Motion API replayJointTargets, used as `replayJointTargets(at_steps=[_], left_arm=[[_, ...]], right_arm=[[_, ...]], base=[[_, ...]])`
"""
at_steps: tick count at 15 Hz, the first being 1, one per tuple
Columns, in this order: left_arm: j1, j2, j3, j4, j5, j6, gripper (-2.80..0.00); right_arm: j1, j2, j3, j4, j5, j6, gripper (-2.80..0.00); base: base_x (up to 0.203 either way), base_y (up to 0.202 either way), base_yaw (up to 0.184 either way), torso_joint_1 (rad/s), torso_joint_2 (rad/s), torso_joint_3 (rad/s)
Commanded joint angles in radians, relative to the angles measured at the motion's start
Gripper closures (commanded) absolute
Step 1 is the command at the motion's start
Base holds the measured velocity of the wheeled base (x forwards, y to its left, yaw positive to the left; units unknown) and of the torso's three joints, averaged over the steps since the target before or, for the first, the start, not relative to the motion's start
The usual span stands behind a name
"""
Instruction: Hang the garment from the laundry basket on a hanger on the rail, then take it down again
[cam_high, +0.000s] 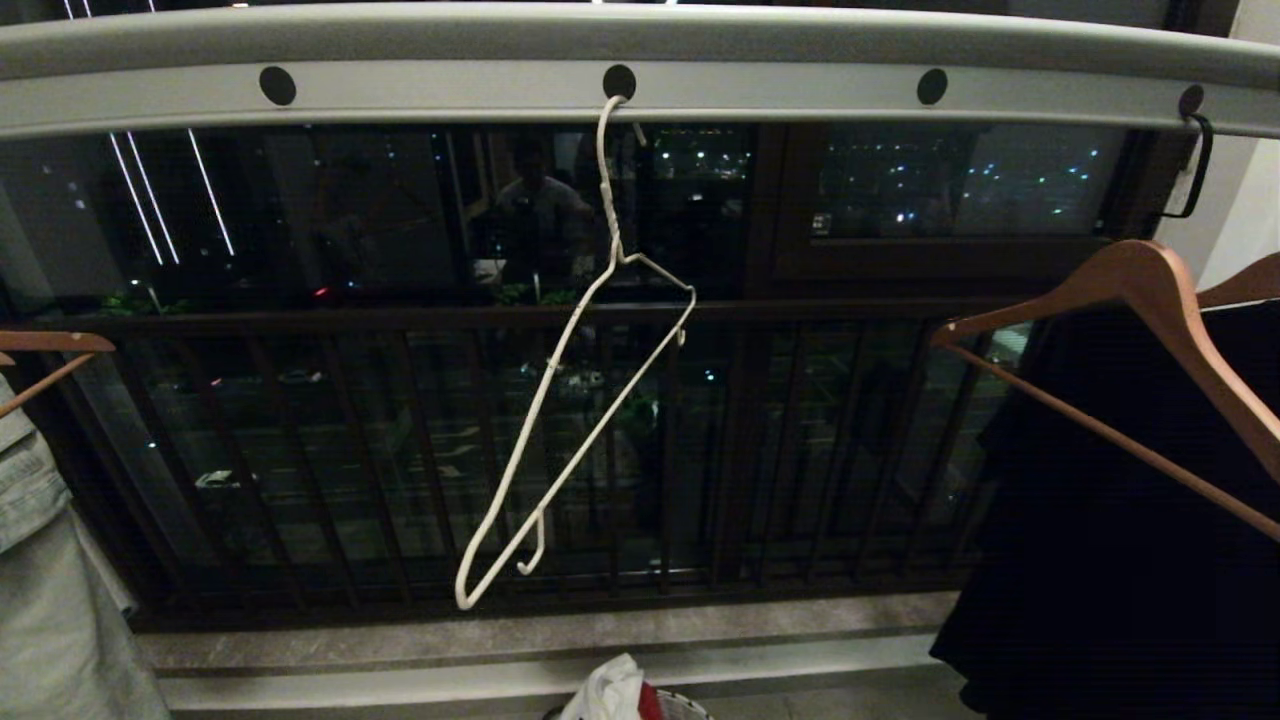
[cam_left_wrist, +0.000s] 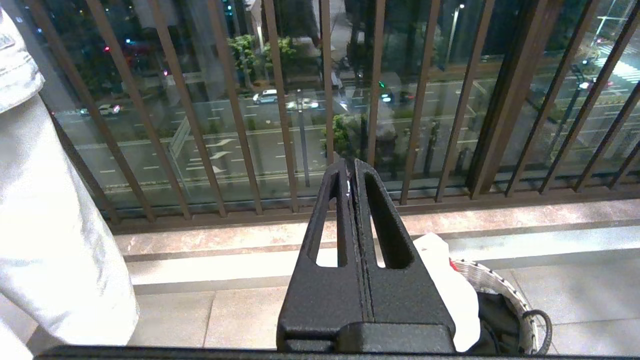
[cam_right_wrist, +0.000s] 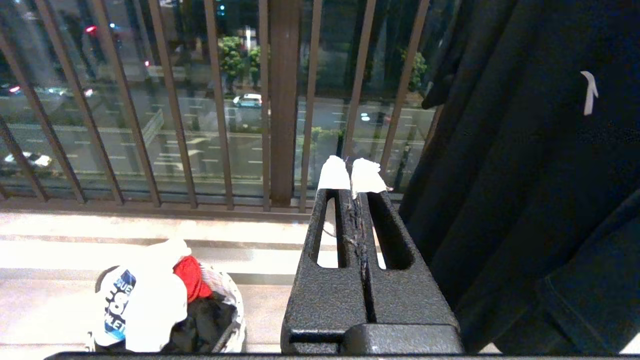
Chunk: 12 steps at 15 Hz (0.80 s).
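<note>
An empty white wire hanger (cam_high: 575, 400) dangles tilted from a round hole in the pale grey rail (cam_high: 640, 95) across the top of the head view. On the floor below stands the laundry basket (cam_right_wrist: 230, 300) (cam_left_wrist: 500, 285) (cam_high: 685, 706), and the white garment (cam_right_wrist: 145, 305) (cam_left_wrist: 450, 290) (cam_high: 605, 690) with its blue chest graphic is heaped in it. Neither arm shows in the head view. My left gripper (cam_left_wrist: 351, 167) is shut with nothing in it, left of the basket. The right gripper (cam_right_wrist: 352, 172), white-tipped, is shut and empty too, right of the basket.
A red cloth (cam_right_wrist: 192, 277) and a dark garment (cam_right_wrist: 205, 320) share the basket. A black garment (cam_high: 1120, 500) hangs on a brown wooden hanger (cam_high: 1150, 300) at the right, close to my right gripper. Pale clothing (cam_high: 50, 560) hangs at the left. The dark balcony railing (cam_high: 400, 450) runs behind.
</note>
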Motion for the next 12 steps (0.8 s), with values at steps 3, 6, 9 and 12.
replayJointTargets(at_steps=[3, 6, 9, 12], left_arm=[[0.0, 0.0, 0.0, 0.0, 0.0, 0.0, 0.0], [0.0, 0.0, 0.0, 0.0, 0.0, 0.0, 0.0], [0.0, 0.0, 0.0, 0.0, 0.0, 0.0, 0.0], [0.0, 0.0, 0.0, 0.0, 0.0, 0.0, 0.0]], right_arm=[[0.0, 0.002, 0.0, 0.0, -0.001, 0.002, 0.0], [0.0, 0.002, 0.0, 0.0, -0.003, 0.02, 0.0], [0.0, 0.002, 0.0, 0.0, -0.003, 0.02, 0.0], [0.002, 0.002, 0.0, 0.0, -0.003, 0.02, 0.0]], base=[[0.0, 0.0, 0.0, 0.0, 0.0, 0.0], [0.0, 0.0, 0.0, 0.0, 0.0, 0.0], [0.0, 0.0, 0.0, 0.0, 0.0, 0.0], [0.0, 0.0, 0.0, 0.0, 0.0, 0.0]])
